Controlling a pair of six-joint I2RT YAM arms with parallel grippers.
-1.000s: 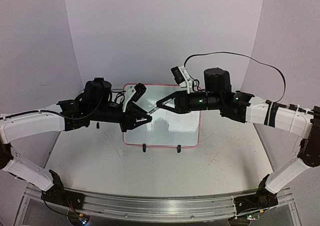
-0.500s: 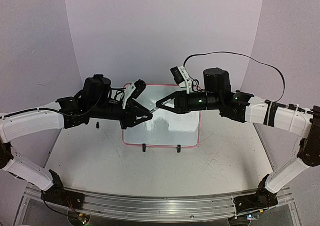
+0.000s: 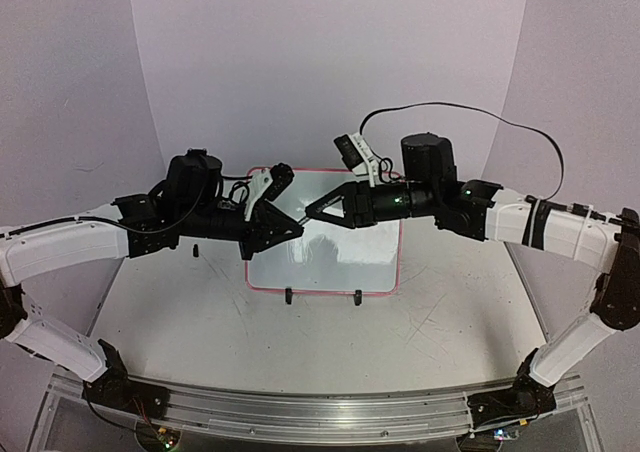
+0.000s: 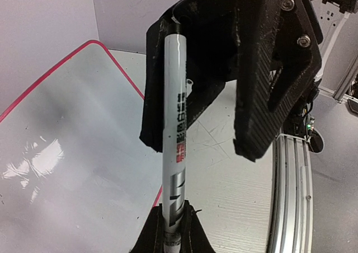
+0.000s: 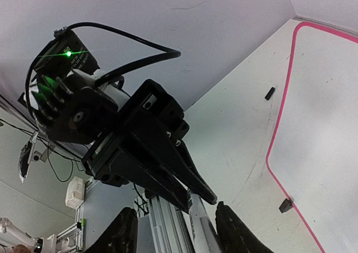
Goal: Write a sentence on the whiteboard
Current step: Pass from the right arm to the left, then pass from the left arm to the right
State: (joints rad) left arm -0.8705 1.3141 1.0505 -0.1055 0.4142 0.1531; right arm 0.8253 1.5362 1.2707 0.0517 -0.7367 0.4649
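Above the whiteboard [image 3: 345,262], which is sitting on its two black feet [image 3: 290,295] at the far middle of the counter [image 3: 200,322], the two grippers are facing each other tip to tip. The left gripper [image 3: 296,232] is clamping a white marker [image 4: 174,124] by one end. The right gripper [image 3: 310,210] is spreading open, its fingers [image 5: 120,233] flanking the marker's other end with a gap on each side. The board's face is reflecting light.

Pale lilac walls [image 3: 330,62], scratched grey tabletop [image 3: 300,347].
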